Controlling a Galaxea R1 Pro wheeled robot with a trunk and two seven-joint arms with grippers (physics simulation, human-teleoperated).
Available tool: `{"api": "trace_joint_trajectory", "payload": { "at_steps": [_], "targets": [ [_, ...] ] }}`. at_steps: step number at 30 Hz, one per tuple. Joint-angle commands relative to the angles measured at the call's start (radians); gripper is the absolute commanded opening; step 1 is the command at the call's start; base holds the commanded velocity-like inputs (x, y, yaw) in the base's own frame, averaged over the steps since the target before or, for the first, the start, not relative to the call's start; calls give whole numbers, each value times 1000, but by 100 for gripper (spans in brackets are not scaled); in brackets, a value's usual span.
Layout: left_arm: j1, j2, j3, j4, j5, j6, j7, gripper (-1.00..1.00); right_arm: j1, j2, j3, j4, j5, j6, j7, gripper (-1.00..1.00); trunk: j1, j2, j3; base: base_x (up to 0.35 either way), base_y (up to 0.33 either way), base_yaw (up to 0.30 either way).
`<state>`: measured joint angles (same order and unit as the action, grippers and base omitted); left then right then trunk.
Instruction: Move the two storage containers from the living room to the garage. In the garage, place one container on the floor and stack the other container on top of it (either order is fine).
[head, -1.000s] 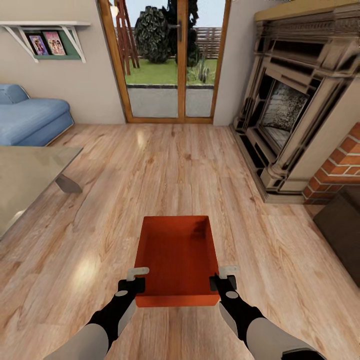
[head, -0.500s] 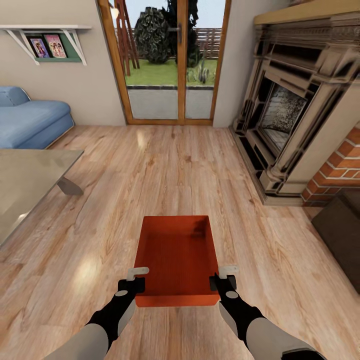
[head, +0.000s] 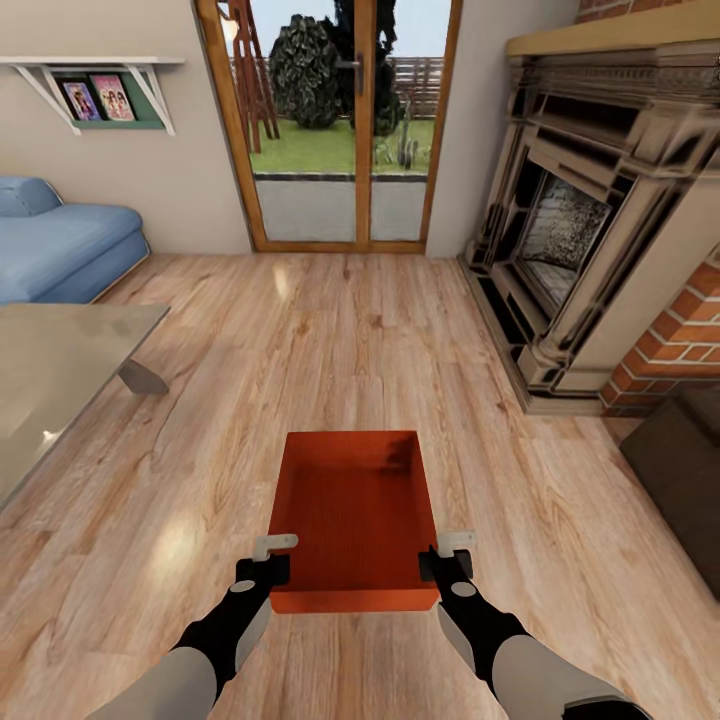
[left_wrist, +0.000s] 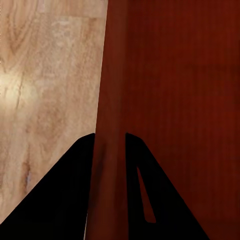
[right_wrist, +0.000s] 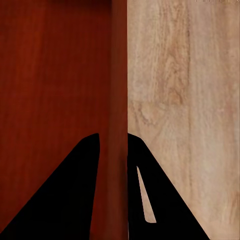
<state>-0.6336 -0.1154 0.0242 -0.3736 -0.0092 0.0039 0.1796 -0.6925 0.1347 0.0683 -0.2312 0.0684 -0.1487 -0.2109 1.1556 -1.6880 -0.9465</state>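
Two grippers, left (head: 262, 570) and right (head: 445, 565), pinch opposite side walls of one orange-red lidless plastic bin (head: 352, 510), carrying it level over light wood-plank flooring (head: 330, 340). Each wrist view shows the fingers closed astride a thin wall, a symmetric hold that likely keeps the wide bin from tipping.

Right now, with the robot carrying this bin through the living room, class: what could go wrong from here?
1. The left gripper and right gripper each pinch only a thin side wall of the bin near its close end, so the far end may sag or slip.
2. The fireplace juts out on the right and the glass table on the left; a wide turn could clip either.
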Motion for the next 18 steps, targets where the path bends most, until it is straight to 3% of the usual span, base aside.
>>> {"api": "trace_joint_trajectory", "payload": {
  "at_steps": [1,18],
  "targets": [
    [0,-1,6,2,2,1,8,-100,-1,0,-4,-2,14,-2,-7,-100,-4,7,3,0,0,0],
    [0,-1,6,3,2,1,8,-100,-1,-2,-3,-2,12,0,-7,-100,-69,126,56,0,0,0]
  ]
}}
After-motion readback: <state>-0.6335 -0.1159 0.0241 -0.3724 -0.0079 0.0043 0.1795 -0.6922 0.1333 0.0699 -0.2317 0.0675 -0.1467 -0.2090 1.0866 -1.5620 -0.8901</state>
